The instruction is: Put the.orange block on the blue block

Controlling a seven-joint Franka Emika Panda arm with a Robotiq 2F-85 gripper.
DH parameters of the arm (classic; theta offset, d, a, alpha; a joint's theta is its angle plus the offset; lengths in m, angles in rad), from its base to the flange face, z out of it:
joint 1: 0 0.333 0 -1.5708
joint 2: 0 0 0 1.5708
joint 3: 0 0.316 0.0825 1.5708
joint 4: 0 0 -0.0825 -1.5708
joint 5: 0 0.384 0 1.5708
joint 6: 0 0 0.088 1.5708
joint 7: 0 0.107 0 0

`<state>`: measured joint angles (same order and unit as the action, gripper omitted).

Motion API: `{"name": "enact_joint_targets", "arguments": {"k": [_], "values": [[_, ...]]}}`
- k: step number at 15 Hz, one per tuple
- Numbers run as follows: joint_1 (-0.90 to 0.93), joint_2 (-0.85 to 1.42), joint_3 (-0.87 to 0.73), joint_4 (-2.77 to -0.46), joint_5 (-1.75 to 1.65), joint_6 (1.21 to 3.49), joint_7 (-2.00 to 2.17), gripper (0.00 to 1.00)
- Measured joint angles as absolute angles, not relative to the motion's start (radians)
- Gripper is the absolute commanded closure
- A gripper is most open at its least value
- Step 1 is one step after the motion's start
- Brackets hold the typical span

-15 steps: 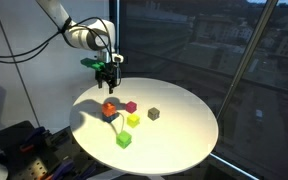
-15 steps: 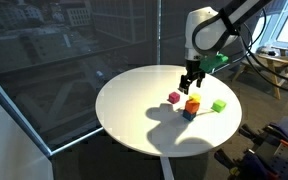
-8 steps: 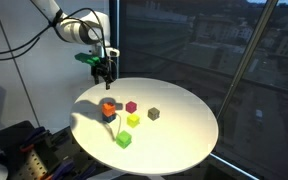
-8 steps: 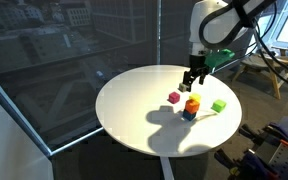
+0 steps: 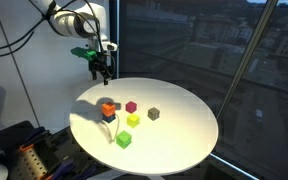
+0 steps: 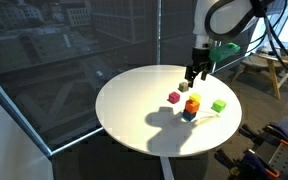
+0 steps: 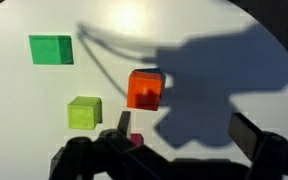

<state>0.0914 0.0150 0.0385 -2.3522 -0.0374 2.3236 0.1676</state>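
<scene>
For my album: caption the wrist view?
The open tool hangs over an orange block, a green block and a yellow-green block.

Tool (image 5: 101, 71) lifted higher, drawn farther back from orange block (image 5: 109, 106).

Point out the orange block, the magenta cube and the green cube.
orange block (image 7: 144, 91): wrist view, middle of its large visible face.
magenta cube (image 5: 131, 106): exterior view, centre of the cube.
green cube (image 7: 51, 49): wrist view, middle of its top face.
</scene>
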Motion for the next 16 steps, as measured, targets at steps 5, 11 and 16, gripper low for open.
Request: {"name": "enact_joint_targets", "arguments": {"k": [5, 11, 16], "values": [[0.091, -0.017, 0.042, -2.338, -0.011, 2.281, 0.168, 0.0], [0.091, -0.044, 0.042, -2.329, -0.01, 2.264, 0.168, 0.0], [0.091, -0.05, 0.042, -2.329, -0.009, 2.258, 0.168, 0.0]]}}
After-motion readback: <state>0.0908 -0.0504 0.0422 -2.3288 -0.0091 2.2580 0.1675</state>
